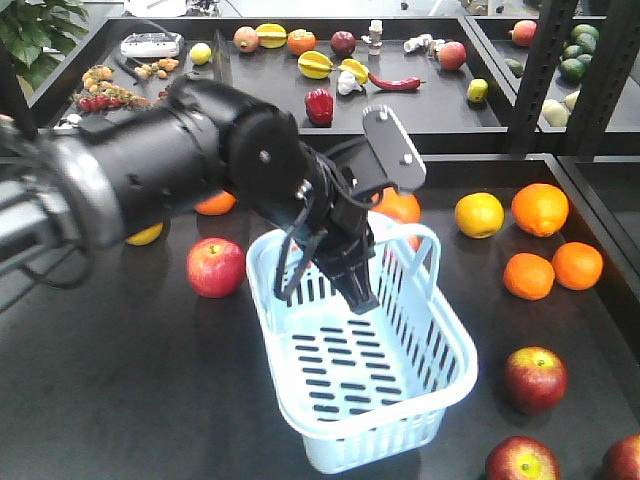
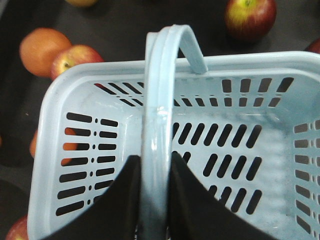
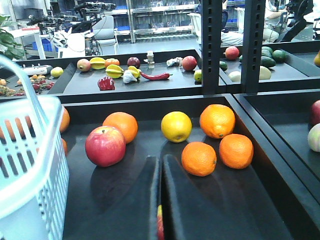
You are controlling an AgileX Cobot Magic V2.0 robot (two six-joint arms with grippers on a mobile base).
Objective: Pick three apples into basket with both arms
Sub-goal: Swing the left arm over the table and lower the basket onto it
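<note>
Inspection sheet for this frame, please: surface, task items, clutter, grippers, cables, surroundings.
surface: dark tray table, no spills seen.
job's things: basket empty; one red apple to its left in the front view, three red apples to its right, all on the table.
clutter: oranges, yellow citrus.
grippers: left gripper shut on the basket handle; right gripper fingers together, holding nothing.
cables: black loops at the left wrist.
surroundings: rear tray of mixed produce; black rack post.
</note>
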